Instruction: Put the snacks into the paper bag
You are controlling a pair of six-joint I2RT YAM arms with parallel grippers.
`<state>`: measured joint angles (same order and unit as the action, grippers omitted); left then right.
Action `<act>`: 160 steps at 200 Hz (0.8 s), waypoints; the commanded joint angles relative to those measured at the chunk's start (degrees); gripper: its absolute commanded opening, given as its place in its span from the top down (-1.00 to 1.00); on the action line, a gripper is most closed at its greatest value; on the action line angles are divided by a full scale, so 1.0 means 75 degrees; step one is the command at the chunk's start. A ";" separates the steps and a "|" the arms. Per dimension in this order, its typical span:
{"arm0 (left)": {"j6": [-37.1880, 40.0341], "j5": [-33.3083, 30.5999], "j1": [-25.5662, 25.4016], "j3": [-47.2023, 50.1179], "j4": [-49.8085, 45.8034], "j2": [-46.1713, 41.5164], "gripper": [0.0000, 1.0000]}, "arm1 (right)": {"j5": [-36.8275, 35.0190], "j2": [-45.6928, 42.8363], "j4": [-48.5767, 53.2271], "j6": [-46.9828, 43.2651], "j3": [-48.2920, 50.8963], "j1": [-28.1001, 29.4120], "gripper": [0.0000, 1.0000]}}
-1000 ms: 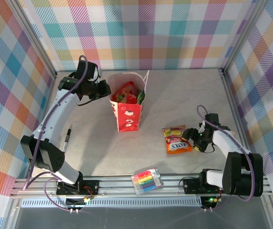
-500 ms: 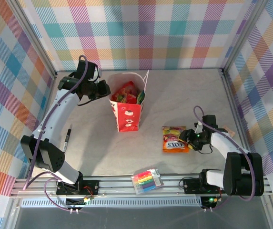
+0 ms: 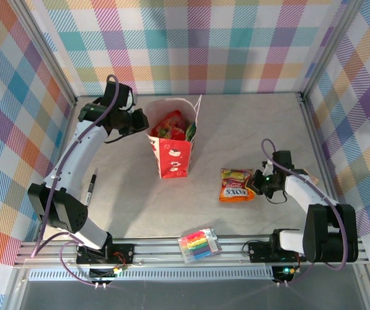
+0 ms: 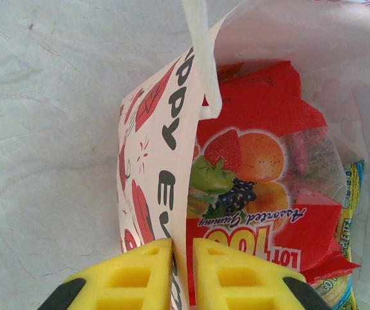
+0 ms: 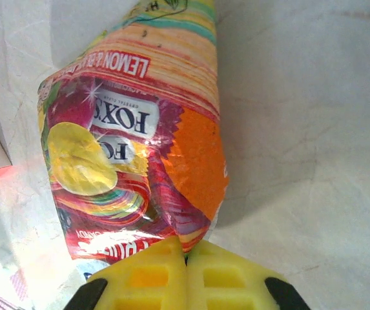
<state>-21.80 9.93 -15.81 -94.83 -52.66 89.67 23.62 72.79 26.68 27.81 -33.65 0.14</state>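
Right hand (image 5: 186,257) of mine is pinched fully together on the near edge of the orange-red FOXS pouch (image 5: 133,142). The pouch stretches away ahead of the fingertips, with the worktop (image 5: 301,129) beneath it. Well off to that hand's left stands the paper bag (image 3: 172,158), upright and open-topped. My left hand (image 4: 183,248) grips its rim, one yellow pad outside the printed wall and one inside, nearly closed on the paper. Just beyond the inner pad a red pouch (image 4: 256,161) with fruit prints sits inside the bag.
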 commanded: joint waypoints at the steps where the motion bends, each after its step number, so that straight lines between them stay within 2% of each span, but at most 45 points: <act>1: 0.0196 -0.0056 0.0046 -0.0142 -0.0419 -0.0120 0.68 | -0.0084 0.0149 0.0353 -0.0121 -0.0299 0.0022 1.00; 74: 0.0200 -0.0059 0.0046 -0.0200 -0.0396 -0.0178 0.67 | -0.0530 -0.0577 0.1322 -0.0261 -0.1179 0.0036 1.00; 121: 0.0166 -0.0049 0.0058 -0.0347 -0.0372 -0.0147 0.63 | -0.0780 -0.0972 0.1819 -0.0200 -0.2430 0.0242 1.00; 160: 0.0097 0.0040 0.0058 -0.0454 -0.0372 -0.0021 0.58 | -0.1013 -0.0796 0.1994 -0.0122 -0.3966 0.0677 1.00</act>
<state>-21.41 9.82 -15.81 -95.74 -54.02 89.65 16.73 66.92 40.64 26.94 -55.79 3.16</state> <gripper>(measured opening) 0.206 0.062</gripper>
